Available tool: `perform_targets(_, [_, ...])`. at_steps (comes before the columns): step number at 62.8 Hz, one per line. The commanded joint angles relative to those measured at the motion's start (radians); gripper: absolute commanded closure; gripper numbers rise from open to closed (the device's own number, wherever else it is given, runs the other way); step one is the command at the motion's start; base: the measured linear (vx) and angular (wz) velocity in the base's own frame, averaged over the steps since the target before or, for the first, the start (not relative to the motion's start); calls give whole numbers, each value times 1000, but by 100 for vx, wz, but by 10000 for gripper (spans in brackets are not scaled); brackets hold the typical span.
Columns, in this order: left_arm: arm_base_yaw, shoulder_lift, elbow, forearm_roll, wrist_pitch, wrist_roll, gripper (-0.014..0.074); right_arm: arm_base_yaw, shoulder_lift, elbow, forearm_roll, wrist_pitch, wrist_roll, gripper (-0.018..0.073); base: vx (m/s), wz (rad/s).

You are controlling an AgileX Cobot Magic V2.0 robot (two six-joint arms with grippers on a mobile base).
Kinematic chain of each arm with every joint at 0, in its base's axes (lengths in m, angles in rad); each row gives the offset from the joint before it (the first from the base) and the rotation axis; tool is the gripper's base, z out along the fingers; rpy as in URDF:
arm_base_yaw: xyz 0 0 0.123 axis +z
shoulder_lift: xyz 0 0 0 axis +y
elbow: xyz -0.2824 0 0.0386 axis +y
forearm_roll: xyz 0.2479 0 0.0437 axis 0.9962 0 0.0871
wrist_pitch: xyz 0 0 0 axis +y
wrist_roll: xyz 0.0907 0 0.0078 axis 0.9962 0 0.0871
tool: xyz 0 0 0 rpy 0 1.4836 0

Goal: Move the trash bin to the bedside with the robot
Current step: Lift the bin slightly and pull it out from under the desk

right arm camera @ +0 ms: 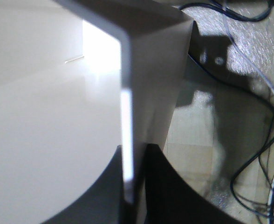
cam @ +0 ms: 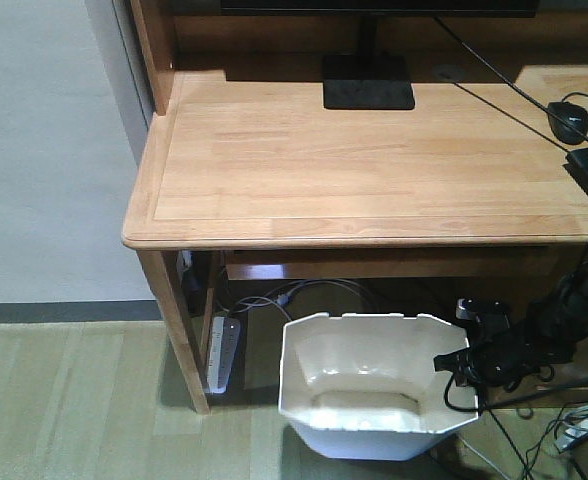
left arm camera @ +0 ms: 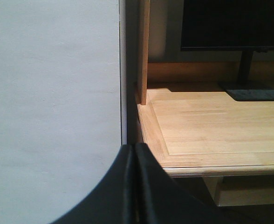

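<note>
Soft light, glare on trash bin (right arm camera: pixel 81 102), blur

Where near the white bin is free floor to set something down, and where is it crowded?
Bare floor: left of the desk leg, along the wall. The desk top is free before the monitor stand. Crowded: cables right of the trash bin, where the right tool grips its rim, and the power strip at its left.

A: What stands around the bin (cam: pixel 374 395)?
B: The worktop (cam: pixel 354 160) hangs over it. A desk leg (cam: pixel 174 330) and a power strip (cam: pixel 224 352) are left, loose cables (cam: pixel 572 428) right.
A: And free room?
B: Open floor (cam: pixel 64 410) at front-left.
</note>
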Motion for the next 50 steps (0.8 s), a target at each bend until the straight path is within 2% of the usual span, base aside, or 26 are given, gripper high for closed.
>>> perform_targets(1, [-5, -10, 28, -4, -78, -9, 602, -5, -123, 57, 41, 162, -83, 566, 0, 0])
perform_targets(34, [-5, -10, 28, -4, -78, -9, 602, -8, -454, 279, 41, 183, -87, 566, 0, 0])
perform_targets(50, [-5, -10, 28, -4, -78, -9, 602, -8, -523, 344, 41, 206, -87, 566, 0, 0])
